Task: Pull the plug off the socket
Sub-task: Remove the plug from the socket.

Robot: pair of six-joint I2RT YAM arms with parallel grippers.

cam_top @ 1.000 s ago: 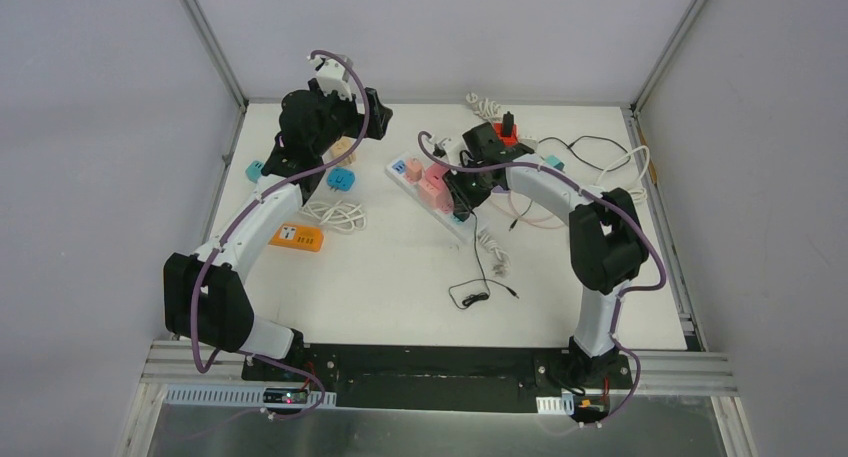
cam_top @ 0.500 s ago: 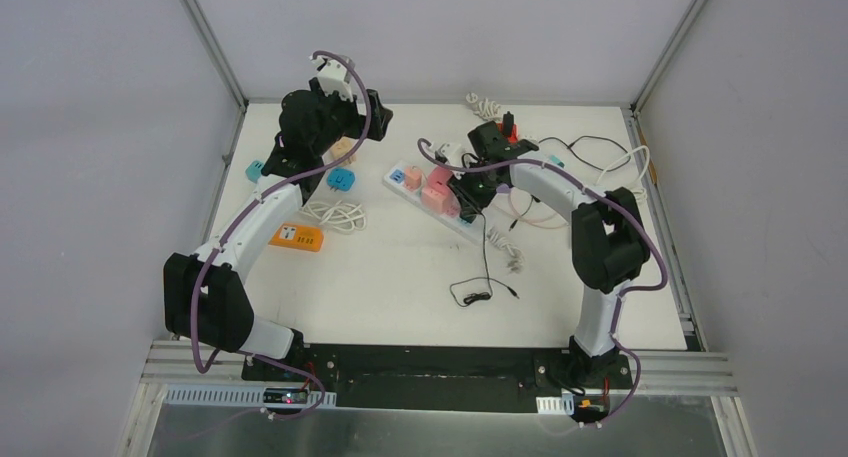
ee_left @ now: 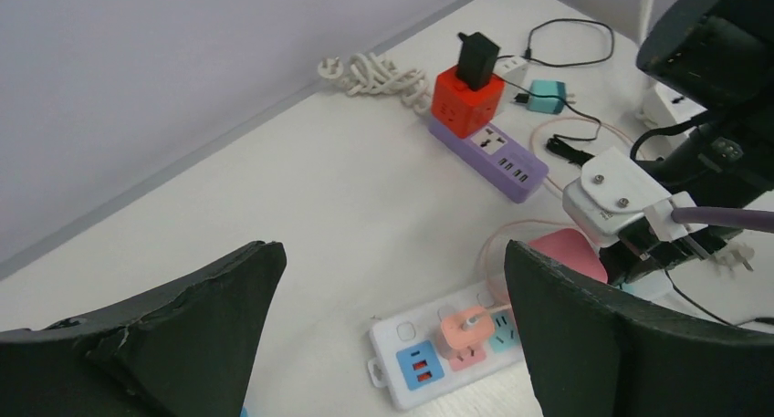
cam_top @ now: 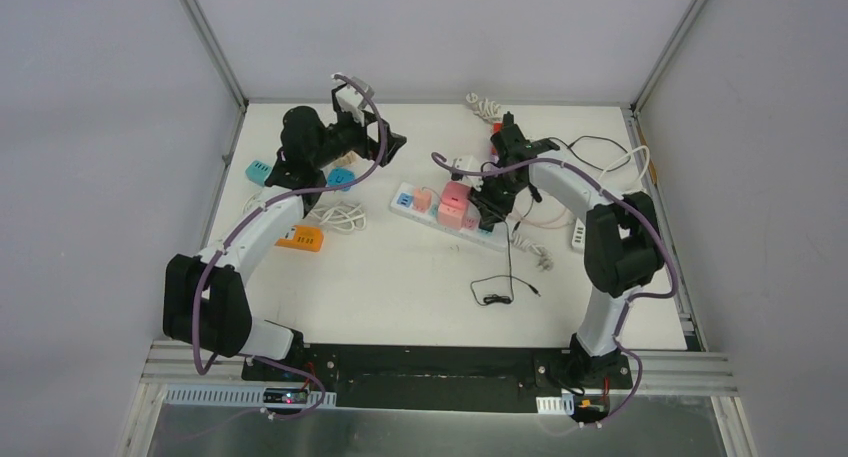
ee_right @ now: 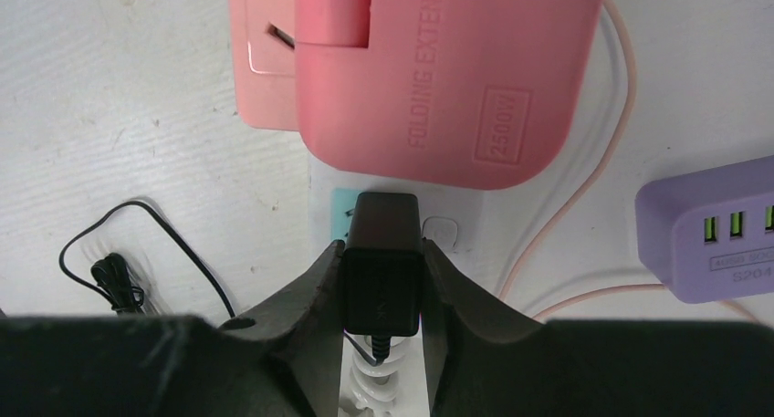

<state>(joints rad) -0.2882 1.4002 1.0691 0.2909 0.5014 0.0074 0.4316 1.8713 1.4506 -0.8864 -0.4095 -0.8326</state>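
The jaws of the right arm (cam_top: 565,182) pinch the black plug (ee_right: 381,280) on its two side faces, the dark matt fingers (ee_right: 315,285) pressed flat against it. The plug is a small boxy block with rounded edges and a dull finish. Its long axis runs in line with the fingers, its nose pointing away from the wrist at a teal socket face (ee_right: 339,203) on the white power strip (ee_left: 406,330). Its thin black cord (cam_top: 507,267) leaves its rear end. Whether its pins sit in the socket cannot be told.

Just beyond the plug's nose, a glossy pink folding adapter (ee_right: 438,70) with rounded corners and raised lettering sits on the same strip. A purple strip (ee_right: 712,225) with green ports lies off to one side. A thin black cable end (ee_right: 114,271) curls on the white, faintly streaked worktop (ee_right: 109,116).

The strip lies mid-worktop, slanting, with the plug at its right end. The left arm (cam_top: 265,222) holds its jaws spread wide, its rough black fingers (ee_left: 173,335) well apart above the worktop, short of the strip's blue end (ee_left: 420,364).
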